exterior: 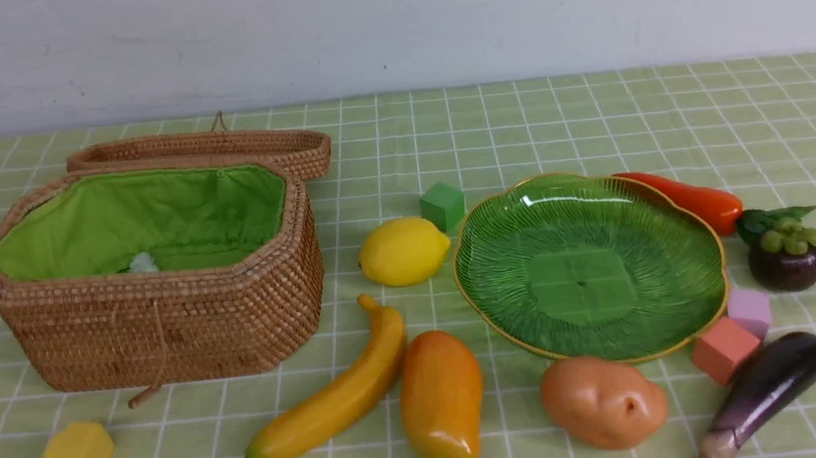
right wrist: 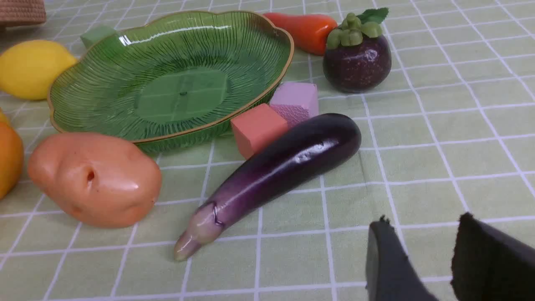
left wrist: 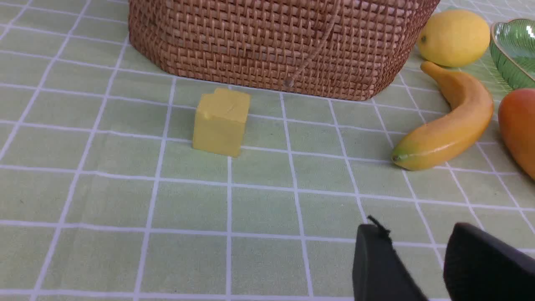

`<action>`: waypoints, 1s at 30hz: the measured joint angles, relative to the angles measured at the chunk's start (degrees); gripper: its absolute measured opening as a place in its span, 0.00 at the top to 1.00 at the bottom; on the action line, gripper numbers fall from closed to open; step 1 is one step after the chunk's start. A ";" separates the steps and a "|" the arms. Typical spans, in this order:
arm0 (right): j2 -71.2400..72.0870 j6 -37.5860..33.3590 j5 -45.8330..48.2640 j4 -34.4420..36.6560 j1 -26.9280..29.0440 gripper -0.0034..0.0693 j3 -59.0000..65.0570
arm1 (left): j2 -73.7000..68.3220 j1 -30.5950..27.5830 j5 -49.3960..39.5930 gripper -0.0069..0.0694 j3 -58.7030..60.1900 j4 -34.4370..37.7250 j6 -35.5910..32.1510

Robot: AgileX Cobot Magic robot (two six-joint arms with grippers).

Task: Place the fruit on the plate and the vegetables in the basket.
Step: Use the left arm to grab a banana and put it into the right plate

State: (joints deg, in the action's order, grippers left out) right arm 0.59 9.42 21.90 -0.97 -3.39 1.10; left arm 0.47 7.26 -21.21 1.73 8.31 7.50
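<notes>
- Basket [exterior: 155, 322]: brown woven rattan, green lining, lid open, far left.
- Lemon [exterior: 403, 251], banana [exterior: 335, 393], mango [exterior: 441, 400]: glossy yellow to orange, between basket and plate.
- Plate [exterior: 592, 269]: ribbed green glass, gold rim.
- Potato [exterior: 602, 401], eggplant [exterior: 769, 383]: before the plate; red-orange pepper [exterior: 693, 202], purple mangosteen [exterior: 786, 264]: at its right.
- Left gripper [left wrist: 416, 234], right gripper [right wrist: 424, 225]: jaws moderately apart, gripping nothing.

Front cam looked forward-down over whole surface [exterior: 597, 120]. Left wrist cam sat low near basket [left wrist: 271, 42], right one near plate [right wrist: 104, 83]; both caught the lemon [left wrist: 453, 37].

Basket [exterior: 155, 322] left of plate [exterior: 586, 269] (lemon [exterior: 403, 251] between them).
</notes>
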 joint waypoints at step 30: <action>0.00 0.00 0.00 0.00 0.00 0.62 0.00 | 0.00 0.00 1.77 0.60 0.00 0.24 0.38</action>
State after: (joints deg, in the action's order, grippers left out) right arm 0.59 9.42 21.90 -0.97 -3.39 1.10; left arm 0.47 7.26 -19.44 1.73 8.55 7.87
